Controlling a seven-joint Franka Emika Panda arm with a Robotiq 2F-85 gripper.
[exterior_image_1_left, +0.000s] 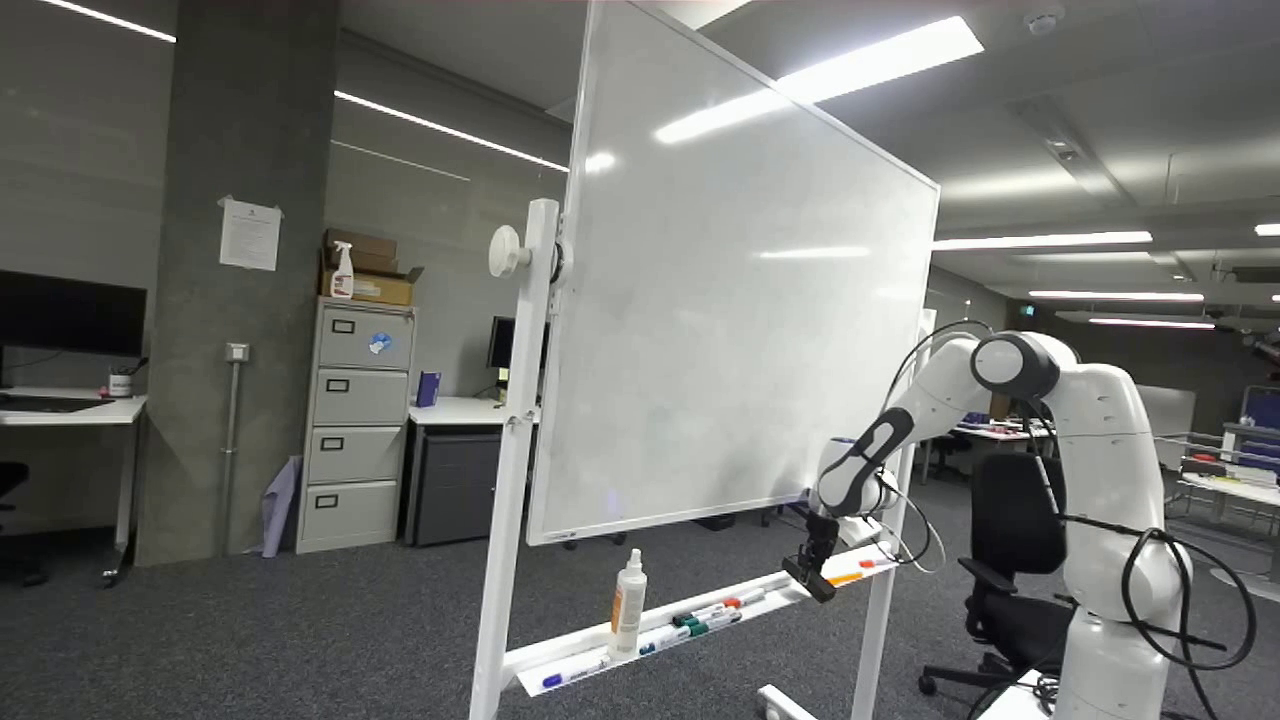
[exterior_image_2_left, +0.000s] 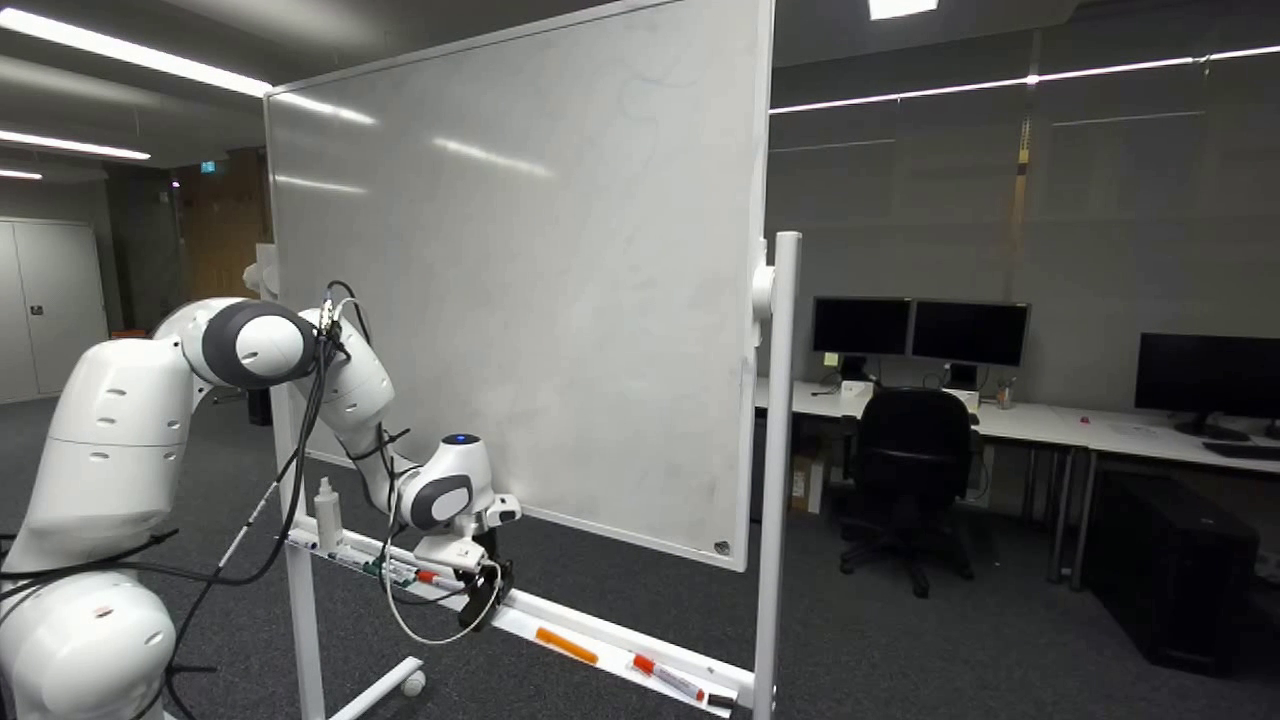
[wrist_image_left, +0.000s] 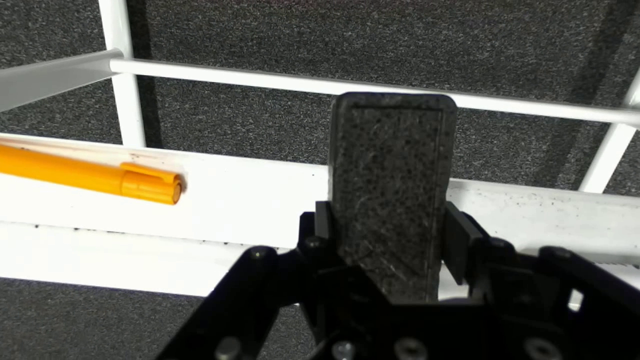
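I am clamping my black two-fingered gripper (wrist_image_left: 390, 232) on one flat, black, speckled rectangular block (wrist_image_left: 392, 150), probably a whiteboard eraser; its two long sides are meeting my pads. I am holding it over the long white tray (wrist_image_left: 250, 200) beneath one large white-framed whiteboard (exterior_image_1_left: 720, 300); I cannot tell whether it is touching the tray.

I am judging it light, fairly stiff and hardly fragile, perhaps with a slightly yielding felt or foam face. The long sides are offering the best hold, ideally near mid-length; my pads are sitting toward the end nearer my palm, so the jutting far end might pivot if pushed.

Counting along the tray, I am finding one orange plastic marker (wrist_image_left: 90, 174), its capped end facing the block, and beyond it, in an exterior view, one white marker with a red cap (exterior_image_2_left: 668, 678). The other way, one white bottle with an orange label (exterior_image_1_left: 628, 608) is standing upright, and one white marker with a blue tip (exterior_image_1_left: 575, 674) is lying past it. Between bottle and gripper, several white markers with coloured caps (exterior_image_1_left: 722, 621) are crowding together, too closely for a sure count.
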